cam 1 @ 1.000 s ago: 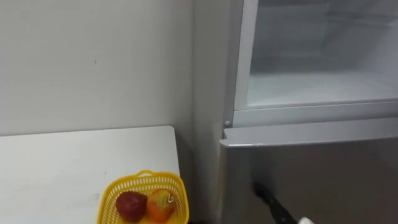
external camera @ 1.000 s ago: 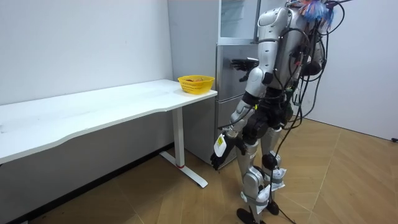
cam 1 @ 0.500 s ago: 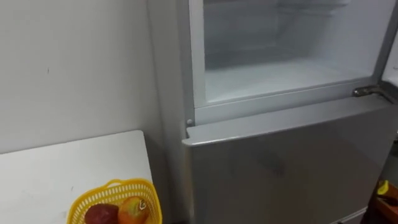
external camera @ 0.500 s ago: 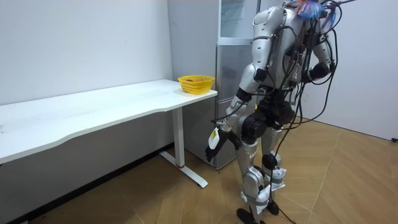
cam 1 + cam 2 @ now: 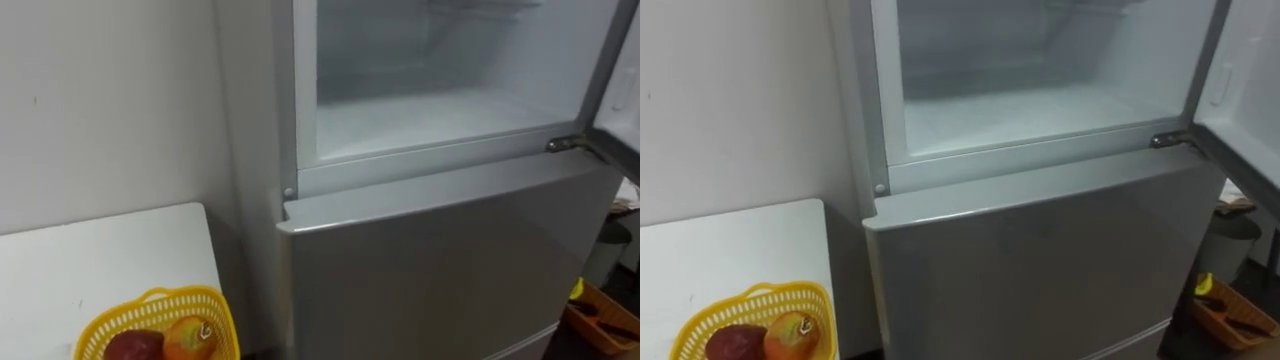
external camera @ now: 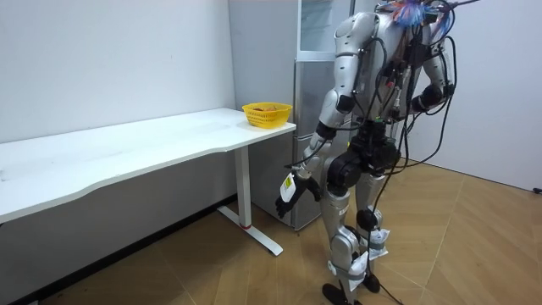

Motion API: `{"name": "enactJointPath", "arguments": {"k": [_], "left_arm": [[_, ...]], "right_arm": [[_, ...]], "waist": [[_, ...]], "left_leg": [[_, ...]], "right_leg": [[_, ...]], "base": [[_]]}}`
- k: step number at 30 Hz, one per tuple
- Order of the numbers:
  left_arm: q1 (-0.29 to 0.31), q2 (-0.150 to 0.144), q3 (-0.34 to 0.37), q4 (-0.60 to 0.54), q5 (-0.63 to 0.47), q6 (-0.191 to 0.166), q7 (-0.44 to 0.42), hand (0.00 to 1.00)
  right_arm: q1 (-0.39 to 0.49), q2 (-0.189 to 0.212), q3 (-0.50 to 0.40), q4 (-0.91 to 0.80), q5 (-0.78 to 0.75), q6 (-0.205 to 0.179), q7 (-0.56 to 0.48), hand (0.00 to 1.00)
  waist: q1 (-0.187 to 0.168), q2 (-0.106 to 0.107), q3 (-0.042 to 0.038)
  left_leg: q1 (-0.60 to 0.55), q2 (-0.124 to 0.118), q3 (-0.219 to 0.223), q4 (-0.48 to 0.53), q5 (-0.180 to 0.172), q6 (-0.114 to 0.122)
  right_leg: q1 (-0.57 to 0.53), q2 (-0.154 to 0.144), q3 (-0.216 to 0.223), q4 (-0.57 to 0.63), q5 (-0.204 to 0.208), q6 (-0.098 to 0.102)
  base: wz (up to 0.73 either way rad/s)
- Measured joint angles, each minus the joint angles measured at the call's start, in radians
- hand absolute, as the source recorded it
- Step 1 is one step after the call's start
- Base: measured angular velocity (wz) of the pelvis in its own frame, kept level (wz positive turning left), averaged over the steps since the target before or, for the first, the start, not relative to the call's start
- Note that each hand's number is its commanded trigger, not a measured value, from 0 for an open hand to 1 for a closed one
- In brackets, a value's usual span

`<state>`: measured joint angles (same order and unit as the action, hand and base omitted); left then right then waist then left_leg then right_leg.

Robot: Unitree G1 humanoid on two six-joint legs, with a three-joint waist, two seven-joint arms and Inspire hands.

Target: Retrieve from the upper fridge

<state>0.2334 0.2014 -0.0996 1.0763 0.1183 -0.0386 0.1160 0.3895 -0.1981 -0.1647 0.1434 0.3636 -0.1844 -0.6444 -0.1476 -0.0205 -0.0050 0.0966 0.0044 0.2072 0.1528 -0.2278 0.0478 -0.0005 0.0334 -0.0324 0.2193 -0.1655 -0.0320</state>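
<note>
1. Room view: I stand upright on the wood floor facing the fridge. My left hand hangs by my thigh, too small there to tell its grip.
2. The fridge's lower door is smooth, flat grey metal. The upper compartment above it stands open, a boxy white cavity with a pale floor.
3. On the matte white table, a round yellow plastic lattice basket holds a dark red fruit touching an orange fruit.
4. Since a second ago my head has turned right, so the fridge now sits central and the basket low left. My left hand has risen slightly.
</note>
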Motion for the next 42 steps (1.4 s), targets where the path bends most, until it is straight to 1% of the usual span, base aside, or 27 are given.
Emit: {"name": "enactJointPath", "arguments": {"k": [1, 3, 4, 6, 7, 9, 12, 14, 15, 17, 18, 21, 22, 23, 25, 29, 30, 35, 37, 39, 42], "left_arm": [[0.003, 0.004, 0.0, -0.002, -0.001, 0.0, 0.0, 0.0], [0.015, 0.02, 0.01, -0.007, -0.005, 0.0, 0.0, 0.0], [0.016, 0.021, 0.012, -0.007, -0.006, 0.0, 0.0, 0.0], [0.021, 0.021, 0.025, -0.008, -0.005, 0.0, 0.0, 0.0], [0.02, 0.021, 0.031, -0.011, -0.005, 0.001, 0.0, 0.0], [0.031, 0.02, 0.066, -0.038, -0.005, 0.003, 0.001, 0.0], [0.034, 0.021, 0.095, -0.065, 0.003, 0.003, 0.001, 0.0], [0.04, 0.021, 0.099, -0.079, 0.003, 0.003, 0.001, 0.0], [0.045, 0.021, 0.101, -0.088, 0.003, 0.003, 0.001, 0.0], [0.045, 0.021, 0.102, -0.088, 0.003, 0.003, -0.004, 0.0], [0.044, 0.021, 0.115, -0.085, 0.003, 0.003, -0.015, 0.0], [0.042, 0.022, 0.141, -0.084, 0.003, 0.002, -0.023, 0.0], [0.043, 0.022, 0.144, -0.084, 0.005, 0.002, -0.024, 0.0], [0.046, 0.021, 0.152, -0.084, 0.009, 0.002, -0.026, 0.0], [0.047, 0.022, 0.158, -0.073, 0.012, 0.002, -0.028, 0.0], [0.046, 0.021, 0.157, -0.074, 0.013, 0.002, -0.03, 0.0], [0.048, 0.02, 0.157, -0.074, 0.013, 0.002, -0.031, 0.0], [0.042, 0.018, 0.166, -0.072, 0.048, 0.001, -0.032, 0.0], [0.043, 0.016, 0.174, -0.07, 0.051, -0.006, -0.032, 0.0], [0.044, 0.014, 0.176, -0.065, 0.051, -0.007, -0.032, 0.0], [0.048, 0.012, 0.183, -0.065, 0.052, -0.014, -0.032, 0.0]], "right_arm": [[-0.002, -0.003, -0.015, -0.01, 0.022, 0.0, -0.018, 0.0], [-0.029, -0.019, -0.073, -0.018, 0.072, -0.003, -0.095, 0.0], [-0.035, -0.022, -0.089, -0.018, 0.072, -0.003, -0.111, 0.0], [-0.071, -0.023, -0.163, -0.018, 0.083, -0.012, -0.188, 0.0], [-0.08, -0.023, -0.181, -0.018, 0.091, -0.015, -0.206, 0.0], [-0.115, -0.035, -0.24, -0.019, 0.132, -0.018, -0.275, 0.0], [-0.129, -0.05, -0.301, -0.051, 0.189, -0.021, -0.319, 0.0], [-0.135, -0.052, -0.34, -0.085, 0.189, -0.026, -0.336, 0.0], [-0.143, -0.054, -0.36, -0.099, 0.188, -0.035, -0.343, 0.0], [-0.145, -0.056, -0.38, -0.145, 0.189, -0.035, -0.352, 0.0], [-0.15, -0.06, -0.387, -0.179, 0.189, -0.035, -0.357, 0.0], [-0.165, -0.082, -0.421, -0.224, 0.19, -0.037, -0.354, 0.0], [-0.165, -0.084, -0.429, -0.237, 0.195, -0.037, -0.351, 0.0], [-0.165, -0.084, -0.443, -0.27, 0.215, -0.037, -0.345, 0.0], [-0.172, -0.091, -0.451, -0.34, 0.306, -0.044, -0.334, 0.0], [-0.174, -0.107, -0.447, -0.387, 0.391, -0.045, -0.281, 0.0], [-0.175, -0.107, -0.446, -0.399, 0.42, -0.043, -0.268, 0.0], [-0.176, -0.107, -0.432, -0.437, 0.424, -0.042, -0.207, 0.0], [-0.176, -0.107, -0.424, -0.445, 0.426, -0.042, -0.181, 0.0], [-0.175, -0.107, -0.412, -0.466, 0.442, -0.042, -0.157, 0.0], [-0.176, -0.107, -0.407, -0.478, 0.461, -0.042, -0.132, 0.0]], "waist": [[0.0, -0.002, 0.0001], [-0.008, -0.014, -0.0006], [-0.01, -0.016, -0.0005], [-0.013, -0.021, -0.0006], [-0.013, -0.022, -0.0006], [-0.012, -0.03, -0.0015], [-0.017, -0.035, -0.0013], [-0.027, -0.034, -0.0015], [-0.032, -0.034, -0.0015], [-0.038, -0.036, -0.0014], [-0.041, -0.037, -0.0015], [-0.044, -0.044, -0.0021], [-0.044, -0.046, -0.0021], [-0.043, -0.049, -0.0023], [-0.041, -0.053, -0.0023], [-0.039, -0.057, -0.0033], [-0.037, -0.057, -0.0022], [-0.031, -0.046, 0.0029], [-0.028, -0.045, 0.0038], [-0.029, -0.04, 0.0067], [-0.026, -0.039, 0.0076]], "left_leg": [[0.0, 0.0, -0.001, 0.0, 0.0, 0.0], [0.0, 0.0, -0.005, 0.0, 0.0, 0.0], [0.0, 0.0, -0.007, 0.0, 0.0, 0.0], [0.0, -0.001, -0.007, -0.001, 0.0, 0.0], [0.0, -0.001, -0.007, -0.001, 0.0, 0.0], [-0.012, -0.002, -0.008, -0.002, 0.0, 0.0], [-0.026, -0.003, -0.014, 0.0, 0.0, 0.0], [-0.03, -0.003, -0.018, 0.0, 0.0, 0.0], [-0.034, -0.003, -0.018, 0.0, 0.0, 0.0], [-0.036, -0.009, -0.017, 0.0, 0.001, 0.0], [-0.038, -0.009, -0.017, 0.0, 0.001, 0.0], [-0.038, -0.009, -0.015, 0.0, 0.001, -0.001], [-0.038, -0.009, -0.016, 0.0, 0.001, -0.001], [-0.037, -0.01, -0.016, -0.001, 0.001, -0.001], [-0.034, -0.01, -0.015, -0.001, 0.001, -0.001], [-0.031, -0.01, -0.015, 0.0, 0.001, -0.001], [-0.03, -0.01, -0.015, 0.0, 0.001, -0.001], [-0.03, -0.012, -0.006, 0.002, 0.001, -0.001], [-0.03, -0.012, -0.006, 0.004, 0.001, -0.001], [-0.03, -0.012, -0.006, 0.008, 0.001, -0.001], [-0.031, -0.012, -0.008, 0.008, 0.002, -0.002]], "right_leg": [[-0.002, 0.0, 0.0, 0.0, -0.001, 0.0], [-0.002, 0.001, 0.0, -0.001, -0.002, -0.001], [0.0, 0.001, 0.0, -0.001, -0.002, -0.001], [0.001, 0.002, 0.002, -0.001, -0.002, 0.0], [-0.002, 0.001, 0.001, -0.001, -0.002, 0.0], [-0.016, 0.001, 0.001, 0.001, -0.004, 0.0], [-0.023, 0.002, -0.001, 0.001, -0.003, 0.0], [-0.025, 0.001, -0.003, 0.0, -0.003, 0.0], [-0.028, 0.002, -0.002, 0.0, -0.003, 0.0], [-0.032, 0.002, 0.0, 0.001, -0.005, 0.0], [-0.035, 0.002, 0.001, 0.003, -0.005, -0.001], [-0.036, 0.002, 0.002, 0.003, -0.006, -0.001], [-0.036, 0.002, 0.001, 0.002, -0.006, -0.001], [-0.036, 0.002, 0.0, 0.002, -0.006, -0.001], [-0.034, 0.002, -0.001, 0.002, -0.006, -0.001], [-0.03, 0.001, -0.001, 0.002, -0.006, -0.001], [-0.028, 0.001, 0.0, 0.004, -0.006, -0.001], [-0.042, 0.0, 0.002, 0.028, -0.015, -0.002], [-0.047, -0.001, 0.002, 0.039, -0.019, -0.003], [-0.054, -0.002, 0.001, 0.04, -0.022, -0.005], [-0.059, -0.003, 0.0, 0.046, -0.025, -0.006]], "base": [[0.0], [0.02], [0.0], [0.0], [0.0], [0.0], [0.03], [0.07], [0.03], [-0.02], [-0.05], [-0.01], [0.0], [0.0], [0.0], [0.0], [0.0], [-0.03], [0.0], [0.0], [0.0]]}}
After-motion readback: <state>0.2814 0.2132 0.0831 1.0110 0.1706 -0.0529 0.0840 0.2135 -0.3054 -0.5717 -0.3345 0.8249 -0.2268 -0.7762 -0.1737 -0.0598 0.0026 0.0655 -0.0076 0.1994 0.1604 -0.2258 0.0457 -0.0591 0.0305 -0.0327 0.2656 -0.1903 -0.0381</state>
